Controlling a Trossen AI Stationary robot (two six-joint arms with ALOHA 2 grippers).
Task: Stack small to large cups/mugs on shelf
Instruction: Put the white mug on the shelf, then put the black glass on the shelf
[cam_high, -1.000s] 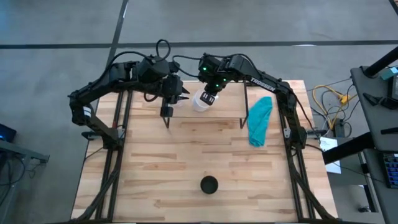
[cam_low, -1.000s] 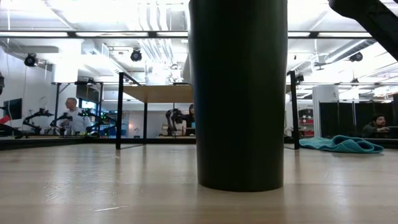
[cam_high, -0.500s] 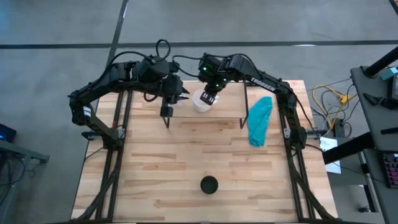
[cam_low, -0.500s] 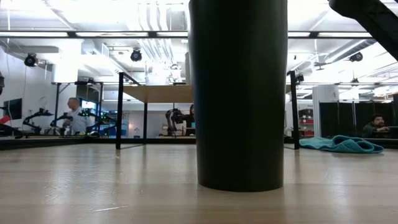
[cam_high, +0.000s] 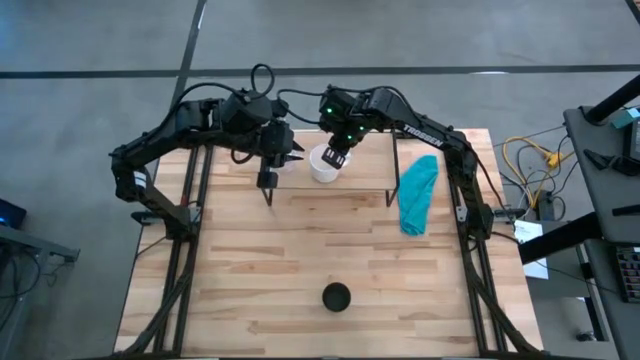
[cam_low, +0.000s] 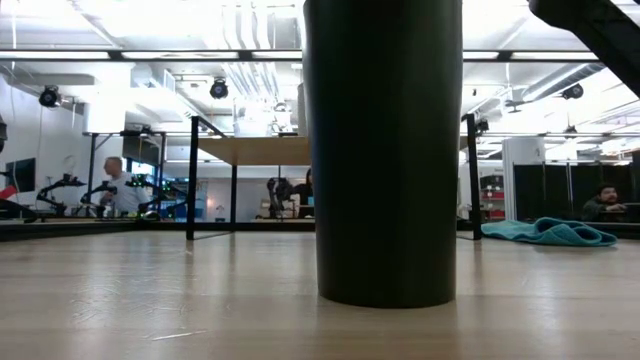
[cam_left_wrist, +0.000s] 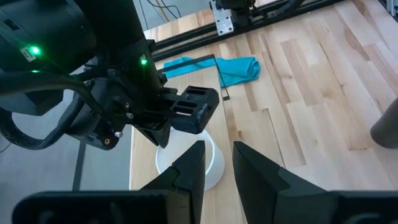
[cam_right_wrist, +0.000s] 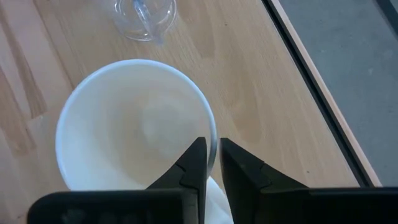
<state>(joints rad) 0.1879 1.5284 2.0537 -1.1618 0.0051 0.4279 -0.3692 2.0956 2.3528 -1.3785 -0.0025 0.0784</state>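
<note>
In the high view, the white mug (cam_high: 322, 165) is seen on the shelf (cam_high: 350, 185) at upper centre. Its rim is pinched by the nearly closed right gripper (cam_high: 335, 159). The glass cup (cam_right_wrist: 144, 17) is seen on the same board just beside the mug. The left gripper (cam_high: 268, 180) is held left of the mug, fingers slightly parted and empty. The black cup (cam_high: 336, 297) is seen at lower centre on the table (cam_high: 250, 260), well apart from the teal cloth (cam_high: 417, 193) at right.
</note>
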